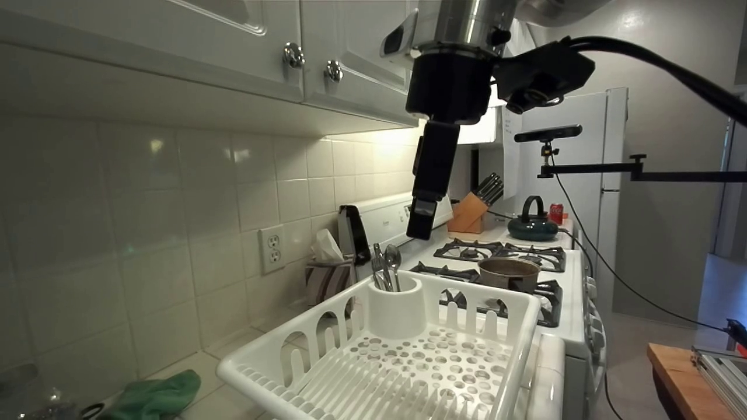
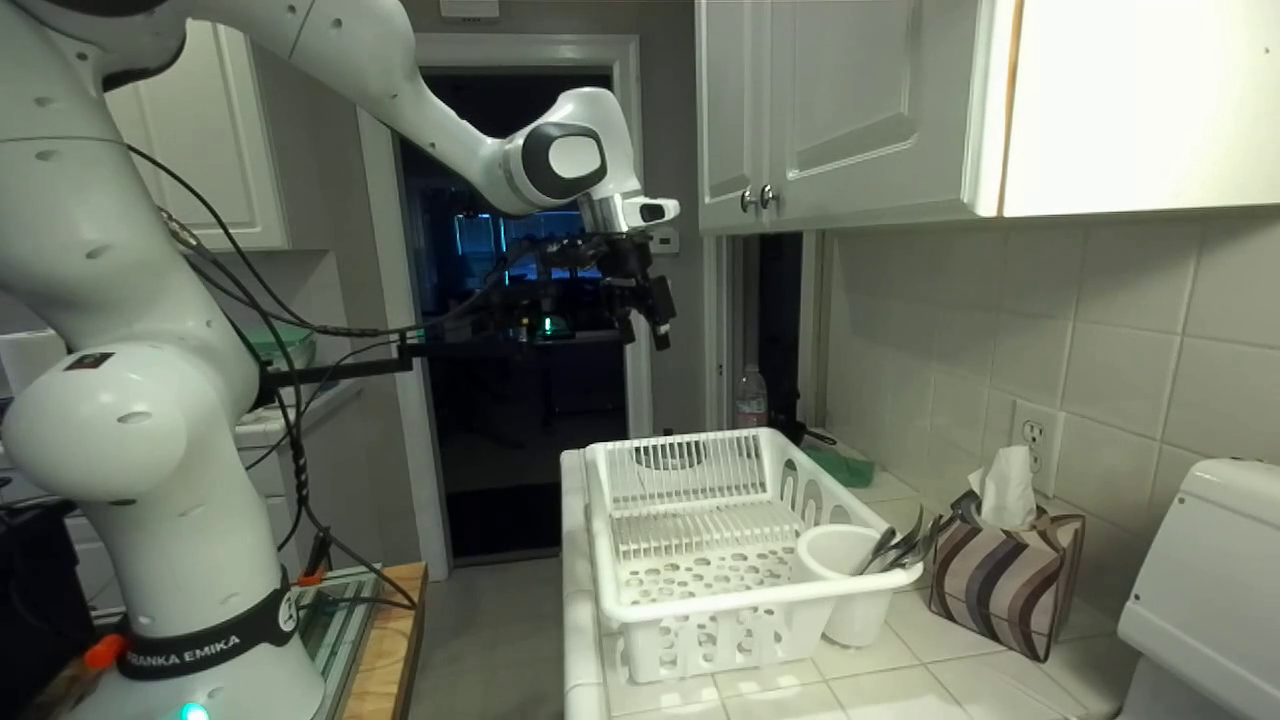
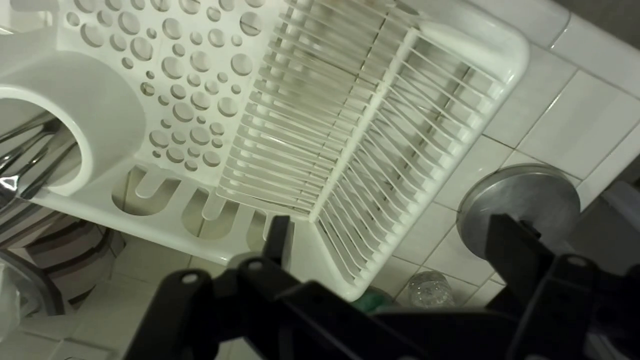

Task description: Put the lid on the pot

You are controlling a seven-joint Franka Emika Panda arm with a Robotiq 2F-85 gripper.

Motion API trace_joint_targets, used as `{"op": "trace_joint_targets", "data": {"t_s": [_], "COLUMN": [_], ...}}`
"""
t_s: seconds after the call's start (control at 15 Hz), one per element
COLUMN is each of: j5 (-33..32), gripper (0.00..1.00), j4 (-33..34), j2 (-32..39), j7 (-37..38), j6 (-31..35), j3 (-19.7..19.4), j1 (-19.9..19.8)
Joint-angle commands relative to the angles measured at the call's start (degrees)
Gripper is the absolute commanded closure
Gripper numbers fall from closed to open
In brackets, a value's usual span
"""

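Uncovered pot (image 1: pixel 505 276) on the gas stove (image 1: pixel 575 318), lid (image 3: pixel 492 192) on the tiled counter (image 3: pixel 585 115)

The white dish rack (image 2: pixel 700 605) carries a cutlery cup (image 1: pixel 397 315) in one corner, with metal cutlery (image 1: pixel 393 255) standing in it. Nearby, a striped tissue box (image 2: pixel 1000 590) has a white tissue (image 2: pixel 1008 485) poking from its top. A wooden knife block (image 1: pixel 468 214) holds black-handled knives (image 1: pixel 489 189). How much, if anything, lies in the pot cannot be told from this angle.

The wrist view best shows the lid: knob upward, just beside the rack's slatted end, partly hidden behind a finger (image 3: pixel 515 255). Pot, knife block and teal kettle (image 1: pixel 532 228) appear only in an exterior view. The claw (image 3: pixel 390 230) hangs well above the rack, its fingers spread wide apart.
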Motion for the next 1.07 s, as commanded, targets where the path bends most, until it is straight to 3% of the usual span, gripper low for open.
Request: {"op": "trace_joint_targets", "data": {"t_s": [0.0, 0.4, 1.0], "j5": [-0.23, -0.23, -0.46], "gripper": [0.00, 0.00, 0.00], "j4": [0.11, 0.11, 6.22], "j2": [0.06, 0.07, 11.76], "j7": [0.17, 0.17, -9.72], "j6": [-0.15, -0.15, 8.28], "j3": [-0.77, -0.78, -0.79], "j1": [0.81, 0.82, 2.53]}}
